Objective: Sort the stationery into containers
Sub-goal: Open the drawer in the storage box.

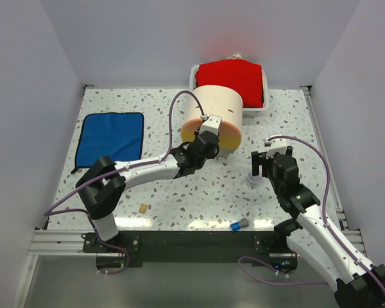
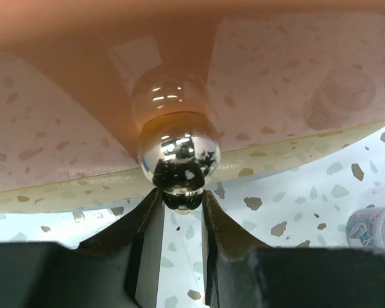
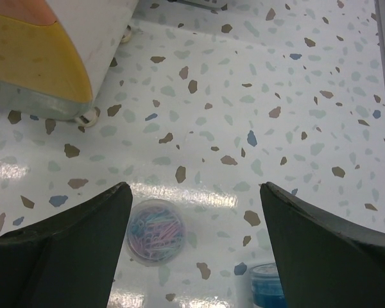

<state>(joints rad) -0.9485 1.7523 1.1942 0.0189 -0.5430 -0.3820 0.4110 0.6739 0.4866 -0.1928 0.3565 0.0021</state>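
Speckled white terrazzo tabletop [image 1: 179, 199], pale walls on three sides. White plastic tray [image 1: 194, 74] at its far edge, centre-right. Red cloth [image 1: 232, 80] fills the tray, bulging above the rim. Blue cloth with dark edging [image 1: 110, 138] lies flat, left of the tray and nearer, well apart.
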